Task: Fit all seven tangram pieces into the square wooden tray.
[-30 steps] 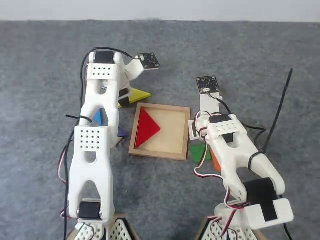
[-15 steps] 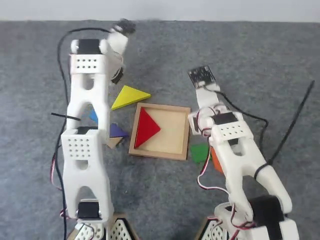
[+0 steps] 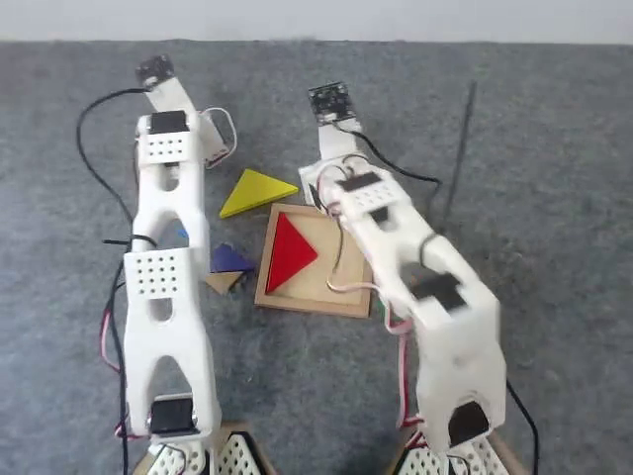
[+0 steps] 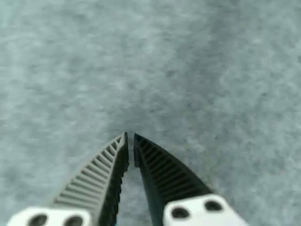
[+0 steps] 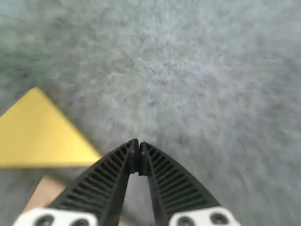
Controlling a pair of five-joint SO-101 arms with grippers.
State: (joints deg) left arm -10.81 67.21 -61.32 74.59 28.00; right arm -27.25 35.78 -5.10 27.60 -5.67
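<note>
The square wooden tray (image 3: pixel 309 285) is lying mid-desk and is holding one piece only: the red triangle (image 3: pixel 287 252), sitting against its 9 o'clock side. The yellow triangle (image 3: pixel 255 191) is lying out on the desk (image 3: pixel 554 198), just beside the tray's 11 o'clock corner. A purple piece (image 3: pixel 230 259), a tan piece (image 3: pixel 224 282) and a sliver of a blue piece (image 3: pixel 182 235) are lying at the tray's 9 o'clock, partly under the left arm (image 3: pixel 163 287). Judgement: one piece of seven is fitted, six are outstanding.

The right gripper (image 5: pixel 137 142) is hanging over bare desk beside the yellow triangle, fingers closed tip to tip and empty. The left gripper (image 4: pixel 130 136) is showing a hairline gap and gripping nothing.

Against one second ago, the right arm (image 3: pixel 435 307) is now reaching over the tray's 12 o'clock edge, having swung from 3 o'clock. The left arm is standing back from the yellow triangle.
</note>
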